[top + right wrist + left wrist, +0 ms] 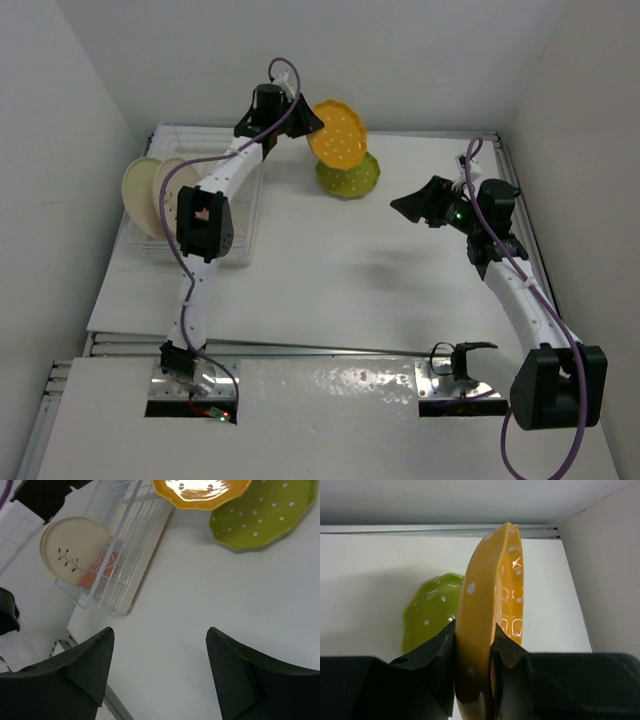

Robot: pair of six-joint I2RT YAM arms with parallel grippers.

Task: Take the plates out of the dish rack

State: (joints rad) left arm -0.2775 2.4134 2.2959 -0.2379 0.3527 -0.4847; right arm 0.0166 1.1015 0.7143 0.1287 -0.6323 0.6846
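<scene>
The left gripper [475,655] is pinching the orange plate [492,615] on edge above the lime green plate [430,612], while the right gripper [157,672] is hanging wide open, gripping nothing

A: How many plates do you count?

B: I count four. One orange plate with white dots [338,135], one lime green plate with white dots [349,177], and two cream plates at the left: one pale cream plate [141,194] and one with pink on it [170,190].

A: How many of them stand in the dish rack [246,222]?

B: Two, the two cream ones. There is one rack only. One plate lies on the white table [340,270], and one is up in the air.

A: And the arms?

B: Two arms, so two grippers: one left gripper [300,120] and one right gripper [418,205]. Each has two fingers.
</scene>
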